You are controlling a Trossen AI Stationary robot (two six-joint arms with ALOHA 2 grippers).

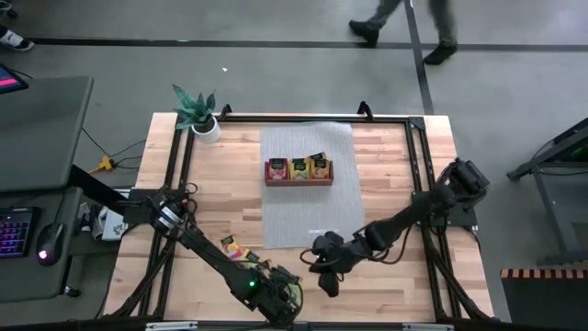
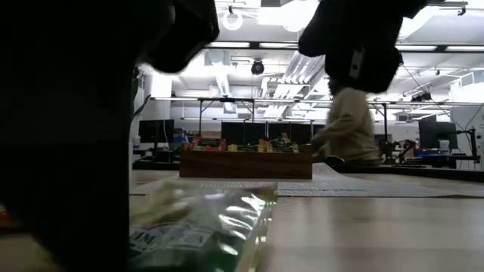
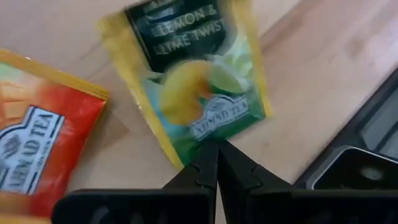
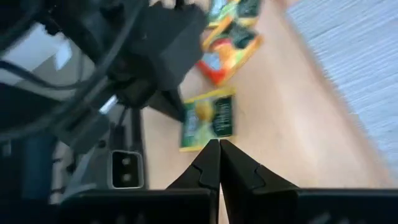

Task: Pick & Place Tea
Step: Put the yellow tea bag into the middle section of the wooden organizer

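From above, the left end effector (image 1: 283, 292) is seen low at the near edge of the worktop (image 1: 386, 165), over loose tea packets (image 1: 235, 248). The right end effector (image 1: 329, 279) is held just beside it, at the mat's (image 1: 308, 198) near edge. The tray (image 1: 299, 172), already stocked, is set mid-mat, well apart from both. A potted plant (image 1: 197, 112) is placed at the far left corner.

At table height, a green packet (image 2: 204, 227) is seen lying flat in front, and the tray (image 2: 246, 162) beyond it. A person (image 2: 349, 125) is walking behind, under ceiling lights, among monitors.

In the left wrist view, the fingers (image 3: 208, 171) are clenched on the lower edge of the lemon packet (image 3: 199, 81); a red packet (image 3: 43, 143) is left beside it on the wood.

In the right wrist view, the fingers (image 4: 217, 165) are pressed together, empty, and the same packet (image 4: 208, 118) is seen under the left arm.

The grip is judged thin: only the packet's rim is pinched, so it could slip or swing on lifting. With both arms so near, a collision could be caused.
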